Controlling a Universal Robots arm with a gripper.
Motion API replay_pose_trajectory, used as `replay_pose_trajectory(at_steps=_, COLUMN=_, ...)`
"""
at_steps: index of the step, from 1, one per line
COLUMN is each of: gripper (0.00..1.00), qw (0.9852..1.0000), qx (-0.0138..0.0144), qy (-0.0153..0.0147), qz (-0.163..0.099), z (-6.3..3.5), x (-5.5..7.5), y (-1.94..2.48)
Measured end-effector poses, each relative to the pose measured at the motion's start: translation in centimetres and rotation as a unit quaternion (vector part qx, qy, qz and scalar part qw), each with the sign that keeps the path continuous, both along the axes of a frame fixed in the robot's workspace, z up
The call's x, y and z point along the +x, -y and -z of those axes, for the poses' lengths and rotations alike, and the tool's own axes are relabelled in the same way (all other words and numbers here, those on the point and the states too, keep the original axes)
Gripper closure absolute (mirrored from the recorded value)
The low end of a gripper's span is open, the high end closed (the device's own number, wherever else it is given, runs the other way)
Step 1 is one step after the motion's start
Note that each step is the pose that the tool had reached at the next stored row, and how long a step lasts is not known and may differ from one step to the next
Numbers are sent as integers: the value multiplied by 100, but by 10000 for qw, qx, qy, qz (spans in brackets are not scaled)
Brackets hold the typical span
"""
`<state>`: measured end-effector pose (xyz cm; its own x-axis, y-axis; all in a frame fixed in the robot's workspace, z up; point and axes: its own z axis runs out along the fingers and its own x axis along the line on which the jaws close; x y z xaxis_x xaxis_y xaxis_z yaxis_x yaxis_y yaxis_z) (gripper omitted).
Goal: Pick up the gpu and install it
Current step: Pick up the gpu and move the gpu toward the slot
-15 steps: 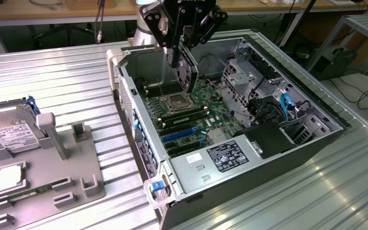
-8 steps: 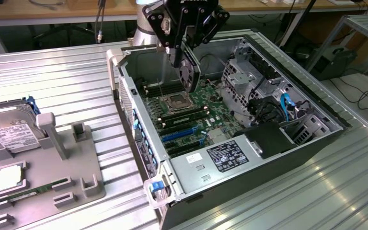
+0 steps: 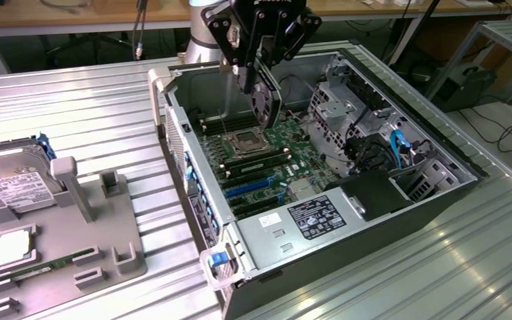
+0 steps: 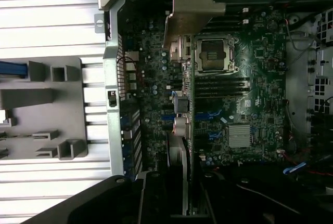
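Dark-faced gpu hangs edge-on directly below the end effector gripping it, above the open case's motherboard.

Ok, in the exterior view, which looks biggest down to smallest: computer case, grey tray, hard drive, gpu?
1. computer case
2. grey tray
3. hard drive
4. gpu, but it's edge-on, so unsure.
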<state>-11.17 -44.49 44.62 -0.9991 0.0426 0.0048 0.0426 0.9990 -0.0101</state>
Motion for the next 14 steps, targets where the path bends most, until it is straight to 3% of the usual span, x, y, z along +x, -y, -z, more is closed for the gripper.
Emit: replay_pose_trajectory(at_steps=14, gripper=72, qw=10000, qx=0, qy=22, qz=0, z=4, x=29, y=0)
